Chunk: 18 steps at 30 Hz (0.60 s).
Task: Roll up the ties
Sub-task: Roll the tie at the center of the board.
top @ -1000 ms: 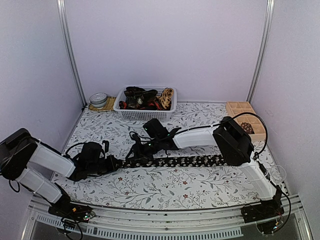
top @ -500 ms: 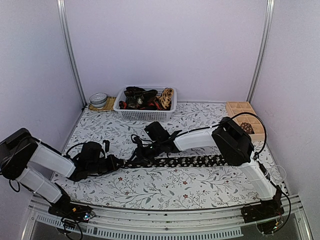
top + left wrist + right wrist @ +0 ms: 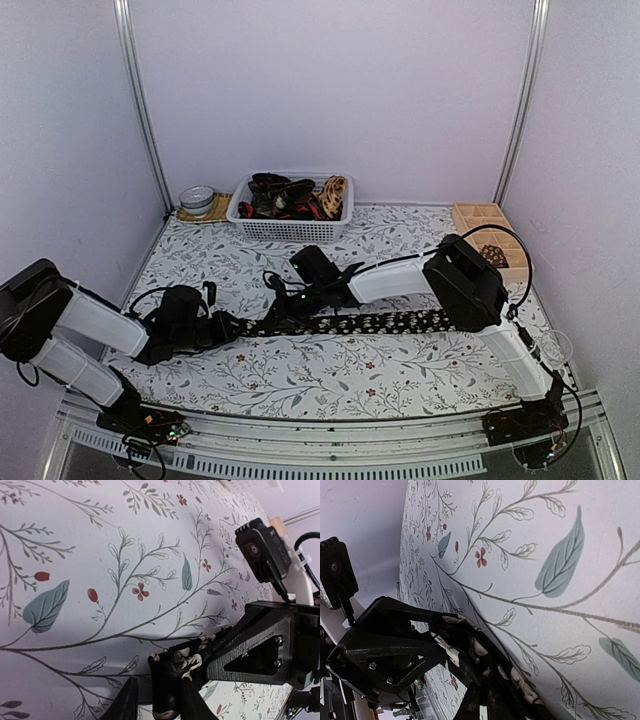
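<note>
Since a second ago my right tool (image 3: pixel 273 314) has gone from part open to fully closed, and the right wrist has crept a touch down the overhead frame. My left tool (image 3: pixel 228 326) has eased apart a little over the same stretch, while the tie (image 3: pixel 370 323) has barely shifted. That black tie with pale specks lies stretched flat across the middle of the flowered worktop (image 3: pixel 330 378), its far end at the right under the right arm and its near end at centre left, where both tools meet nose to nose. In the right wrist view the closed jaws pinch a bunched fold of the cloth at the bottom centre, which I judge is the start of the roll, held so it cannot spring open. In the left wrist view the tie's end sits between the left fingers (image 3: pixel 126 704) at the bottom edge, with a sliver of worktop showing beside the cloth, so I read that tool as slack around the tie rather than clamping it, probably handing the end over. Remaining ties (image 3: pixel 285 195) wait heaped in the white basket (image 3: pixel 290 230) at the upper centre, well apart from the work.
</note>
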Each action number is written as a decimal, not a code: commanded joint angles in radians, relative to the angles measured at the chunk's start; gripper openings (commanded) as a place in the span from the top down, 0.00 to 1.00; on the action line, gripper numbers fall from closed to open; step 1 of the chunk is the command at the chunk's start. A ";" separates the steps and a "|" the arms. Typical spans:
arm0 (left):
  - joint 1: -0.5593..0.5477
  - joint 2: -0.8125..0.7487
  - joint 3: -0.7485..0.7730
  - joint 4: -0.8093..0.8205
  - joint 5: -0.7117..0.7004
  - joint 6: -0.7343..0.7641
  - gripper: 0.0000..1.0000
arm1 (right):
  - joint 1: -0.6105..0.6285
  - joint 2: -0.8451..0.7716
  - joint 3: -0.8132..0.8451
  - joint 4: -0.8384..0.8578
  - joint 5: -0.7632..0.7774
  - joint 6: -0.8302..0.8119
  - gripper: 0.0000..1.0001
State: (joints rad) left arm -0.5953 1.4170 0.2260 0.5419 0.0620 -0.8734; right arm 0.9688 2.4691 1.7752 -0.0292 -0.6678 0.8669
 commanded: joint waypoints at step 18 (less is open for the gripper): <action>-0.004 0.137 -0.042 0.176 0.062 -0.094 0.69 | 0.012 0.079 -0.006 -0.057 0.021 0.015 0.95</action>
State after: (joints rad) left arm -0.5953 1.5234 0.2108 0.7288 0.0998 -0.9401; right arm 0.9695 2.4691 1.7752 -0.0376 -0.6659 0.8753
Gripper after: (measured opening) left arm 0.313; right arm 0.054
